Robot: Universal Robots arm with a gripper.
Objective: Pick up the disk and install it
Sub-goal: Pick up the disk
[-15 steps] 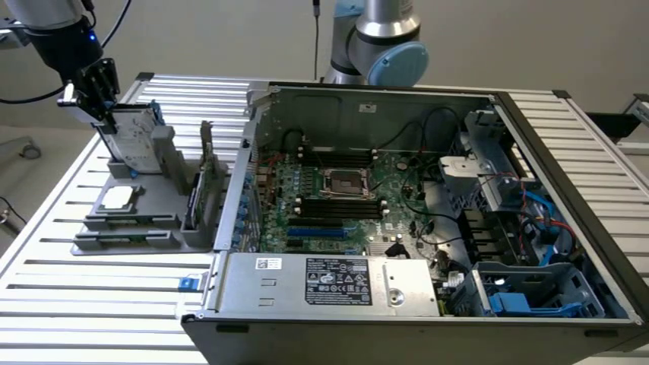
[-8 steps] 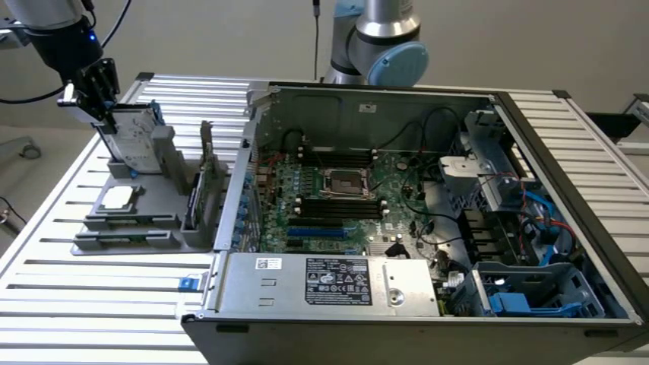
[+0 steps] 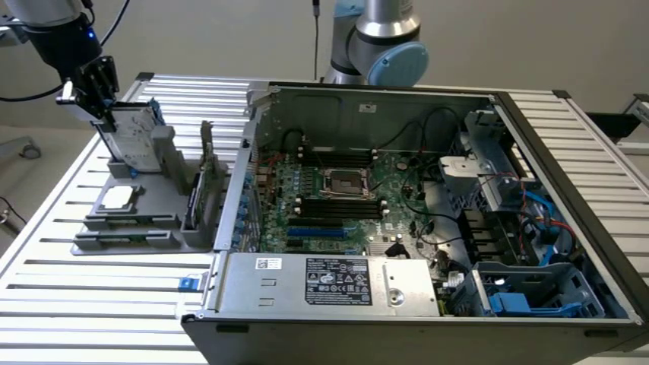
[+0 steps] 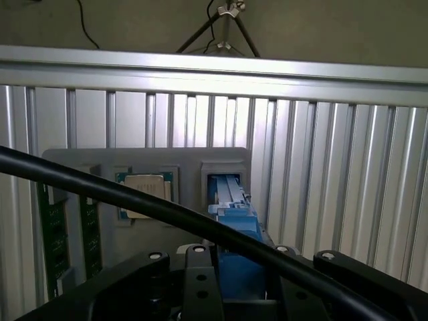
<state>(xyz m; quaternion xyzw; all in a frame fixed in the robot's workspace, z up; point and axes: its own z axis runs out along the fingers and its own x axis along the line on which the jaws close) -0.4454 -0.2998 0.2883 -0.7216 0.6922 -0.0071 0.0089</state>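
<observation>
**Status: gripper at the disk, disk standing in the parts holder**

The gripper is positioned at the upper end of the disk, at the exterior view's far left. The disk stands upright on edge, its lower end in a slot of the grey parts holder on the slatted aluminium table.

In the wrist view, the blue carrier edge of the disk runs straight in under the gripper body. Whether the gripper is closed on the disk or merely straddles it cannot be determined here.

A small square chip lies flat on the holder, just beside the disk slot.

The open computer case sits to the exterior view's right of the holder. Its blue drive cage is at the near right corner, well apart from the disk.
</observation>
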